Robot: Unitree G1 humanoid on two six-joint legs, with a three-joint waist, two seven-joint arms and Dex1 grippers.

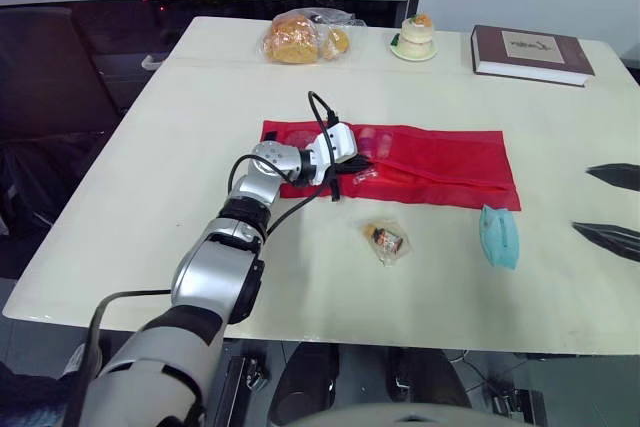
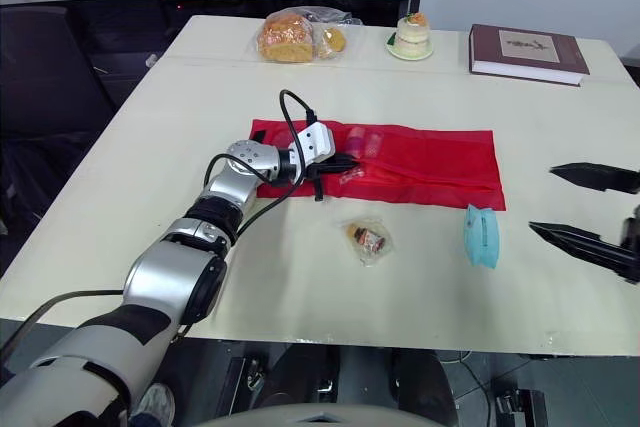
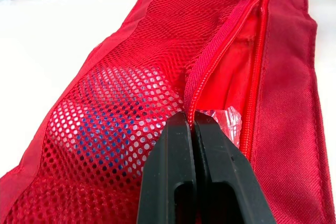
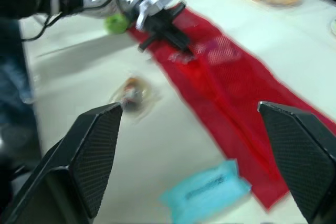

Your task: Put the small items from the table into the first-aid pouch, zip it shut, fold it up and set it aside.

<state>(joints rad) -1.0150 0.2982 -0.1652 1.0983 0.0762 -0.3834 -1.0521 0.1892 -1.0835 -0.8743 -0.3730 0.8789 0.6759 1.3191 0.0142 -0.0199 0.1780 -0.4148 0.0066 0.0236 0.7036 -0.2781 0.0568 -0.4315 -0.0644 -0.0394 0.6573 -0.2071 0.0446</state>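
no text legible, book (image 1: 532, 53) cover mark and packet (image 1: 386, 240) print unreadable

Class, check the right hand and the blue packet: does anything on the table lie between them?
Nothing visible does. The open right hand hangs beside the blue packet, with only bare table between them. The red pouch lies beyond the packet, not in the gap.

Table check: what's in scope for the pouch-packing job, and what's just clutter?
Job:
red mesh pouch
clear packet at its opening
clear-wrapped item
blue packet
left claw, shut at the zipper edge
right claw, open

Clutter:
bagged bread
small cake on a plate
book
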